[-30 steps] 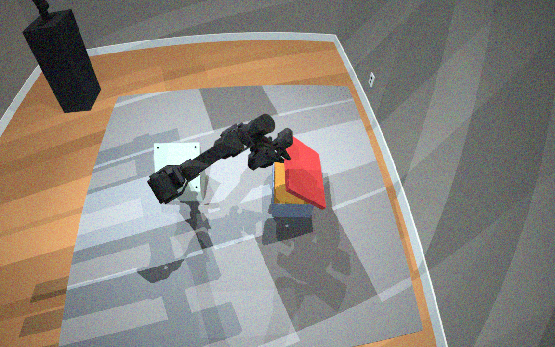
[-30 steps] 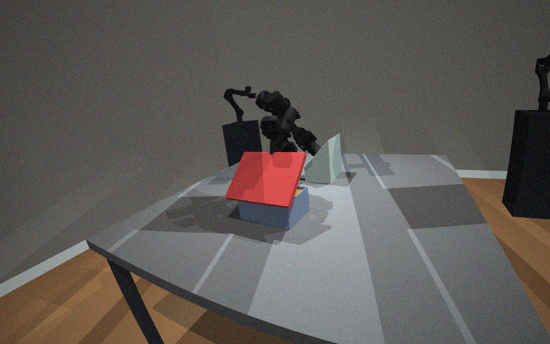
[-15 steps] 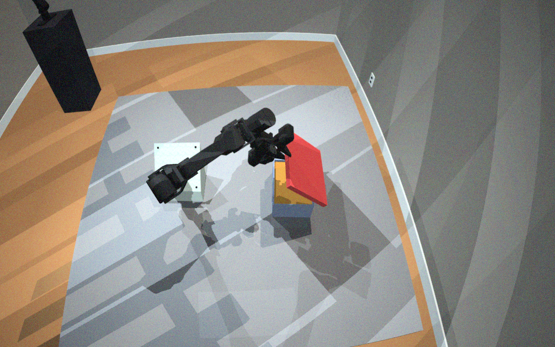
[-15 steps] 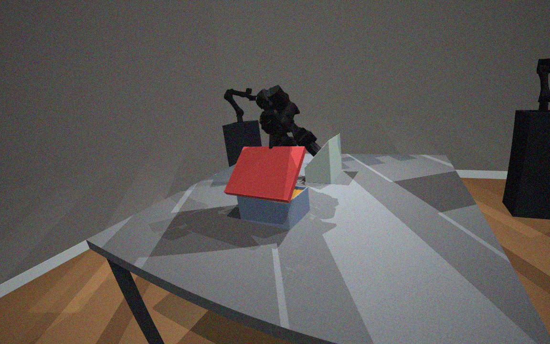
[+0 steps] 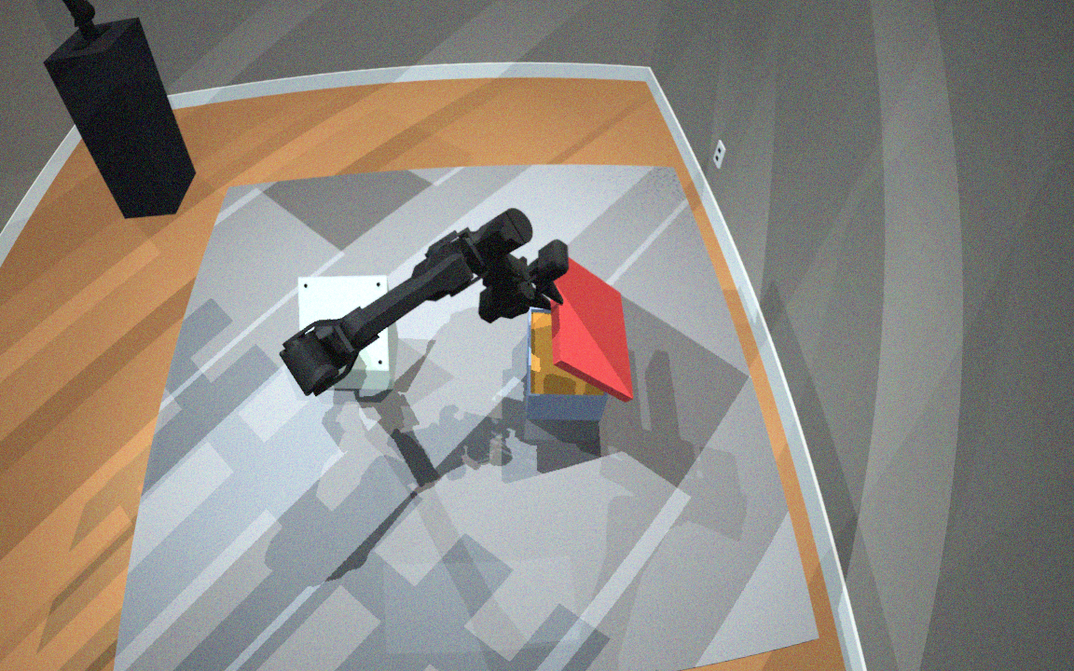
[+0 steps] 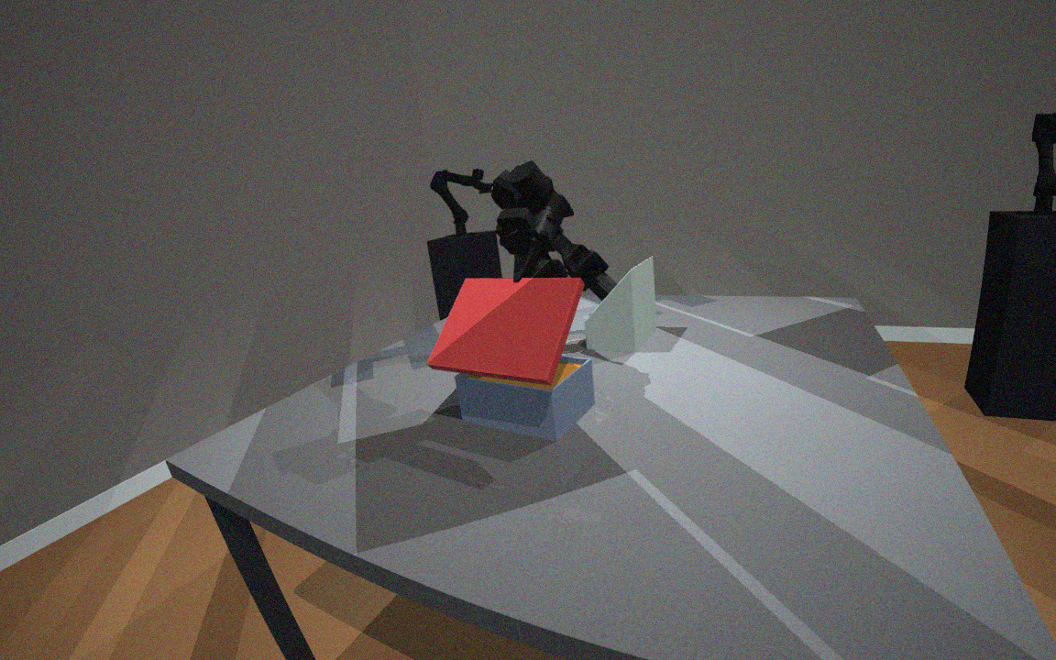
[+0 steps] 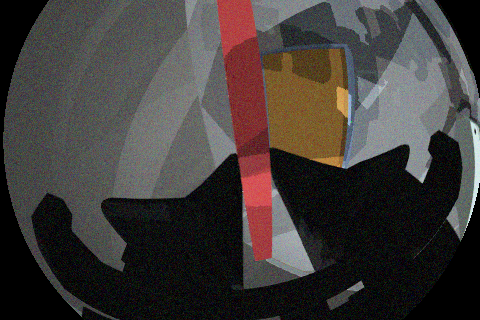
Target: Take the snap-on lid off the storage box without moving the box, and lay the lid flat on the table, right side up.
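Observation:
The red lid point(image 5: 599, 334) point(image 6: 507, 328) point(image 7: 245, 75) is steeply tilted above the blue storage box point(image 5: 566, 406) point(image 6: 503, 406) point(image 7: 352, 72). Its raised edge is at my gripper and its low edge slopes away, past the box's far side. A gap shows under the low edge in the exterior view; the lid looks clear of the box. The box stands upright, and its orange inside point(image 5: 543, 350) point(image 7: 305, 110) is partly uncovered. My gripper point(image 5: 555, 292) point(image 6: 520, 275) point(image 7: 252, 157) is shut on the lid's raised edge, which runs between the fingers in the wrist view. The lid's underside is mostly hidden.
The grey table point(image 5: 457, 199) point(image 6: 679, 492) bears the box. A pale green wedge-shaped block point(image 5: 340, 292) point(image 6: 643, 307) stands near the arm's base. Black pedestals point(image 5: 119, 125) point(image 6: 1028, 312) with other arms stand beyond the table. The table's edge lies beyond the lid's low side.

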